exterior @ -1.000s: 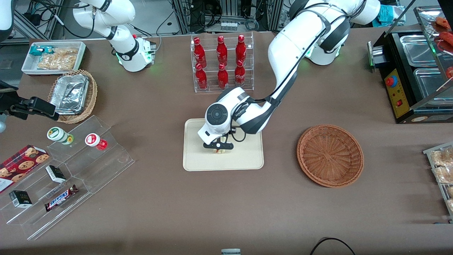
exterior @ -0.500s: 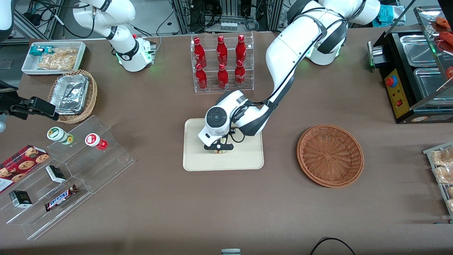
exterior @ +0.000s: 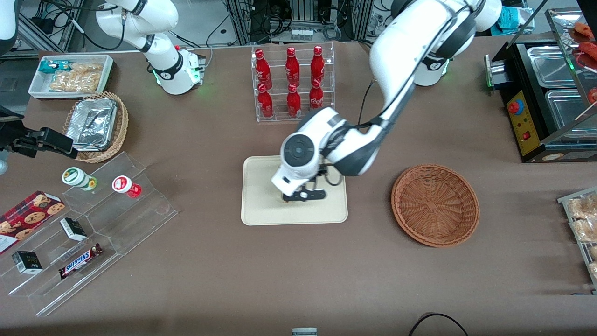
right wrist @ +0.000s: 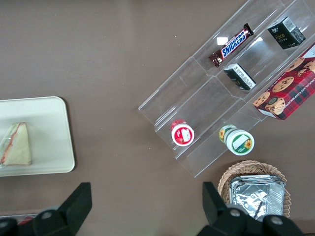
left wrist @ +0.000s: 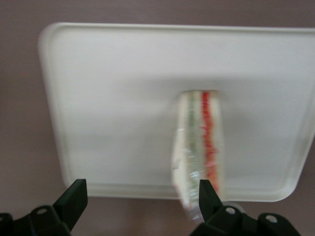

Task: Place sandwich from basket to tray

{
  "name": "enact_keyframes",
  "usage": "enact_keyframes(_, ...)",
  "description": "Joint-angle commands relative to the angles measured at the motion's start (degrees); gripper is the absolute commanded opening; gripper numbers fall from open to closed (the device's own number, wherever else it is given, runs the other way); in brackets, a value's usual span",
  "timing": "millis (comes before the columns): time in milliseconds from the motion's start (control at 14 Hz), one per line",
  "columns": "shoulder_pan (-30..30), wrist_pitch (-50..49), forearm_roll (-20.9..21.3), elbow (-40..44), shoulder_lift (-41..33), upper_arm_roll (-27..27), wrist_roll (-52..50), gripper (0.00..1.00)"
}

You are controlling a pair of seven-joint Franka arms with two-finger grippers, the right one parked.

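Note:
The sandwich [left wrist: 199, 142], pale bread with green and red filling in clear wrap, rests on the cream tray [left wrist: 113, 98]. It also shows in the right wrist view [right wrist: 15, 144] on the tray [right wrist: 49, 128]. My left gripper [left wrist: 141, 201] is open and holds nothing; it hovers above the tray, well above the sandwich. In the front view the gripper [exterior: 303, 195] is over the tray [exterior: 261, 186] and hides most of the sandwich. The reddish-brown basket [exterior: 410, 186] is empty, toward the working arm's end.
A clear rack of red bottles [exterior: 293, 84] stands farther from the front camera than the tray. Clear display steps [exterior: 93, 224] with snacks, a tan foil-container basket [exterior: 95, 126] and a white snack bin [exterior: 70, 74] lie toward the parked arm's end. A black warmer [exterior: 541, 93] stands at the working arm's end.
My gripper was down on the sandwich on the tray. It has let go, opened, risen and shifted slightly toward the basket. The sandwich stays on the tray.

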Motion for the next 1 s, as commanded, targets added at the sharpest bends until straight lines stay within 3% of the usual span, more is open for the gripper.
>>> enact_keyframes(0, 7.69, -1.94, 0.09, -9.52, -9.86, -0.30, 3.58, 1.00)
enact_keyframes(286, 19.82, -6.15, -0.09, -22.11, -24.20, -0.30, 17.11, 1.00)
enact_keyframes(571, 28.88, -15.02, -0.09, -21.95, -31.41, -0.30, 22.23, 1.00)
enact_keyframes(929, 35.93, -20.92, 0.00, -21.95, -37.84, -0.22, 28.03, 1.00)
